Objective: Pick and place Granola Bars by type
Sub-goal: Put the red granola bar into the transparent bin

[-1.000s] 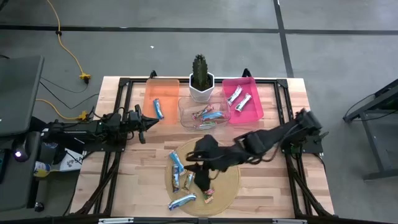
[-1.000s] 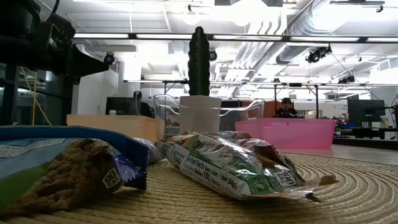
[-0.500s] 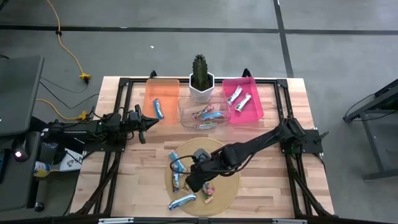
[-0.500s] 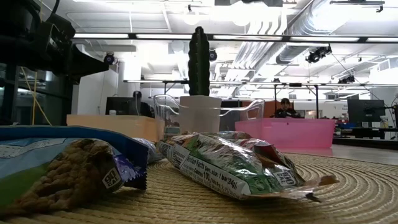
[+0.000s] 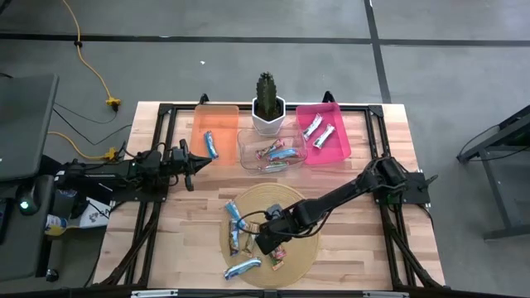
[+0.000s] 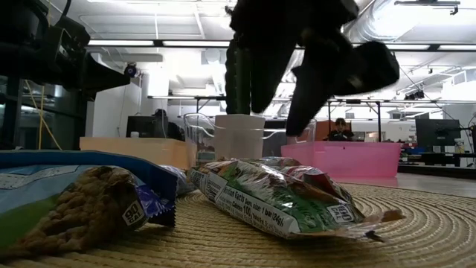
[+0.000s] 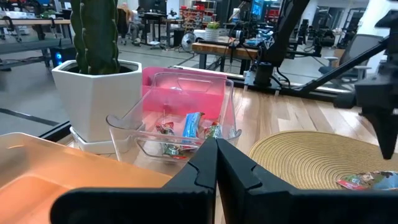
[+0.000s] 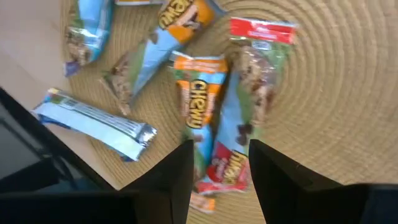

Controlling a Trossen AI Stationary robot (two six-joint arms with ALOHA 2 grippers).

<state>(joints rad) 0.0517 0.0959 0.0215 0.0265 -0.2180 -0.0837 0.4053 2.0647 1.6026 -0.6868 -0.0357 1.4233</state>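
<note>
Granola Bars point(image 8: 227, 134) lie lengthwise between the right tool's point(image 8: 217, 165) parted fingers, directly beneath it; the left tool point(image 7: 216, 163), pinched closed, waits far off.

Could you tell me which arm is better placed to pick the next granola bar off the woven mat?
The right: its open gripper hangs over the bars on the mat. The left gripper, shut, sits by the orange bin.

potted cactus point(image 5: 266, 101) stands behind the clear bin point(image 5: 272, 150).
</note>
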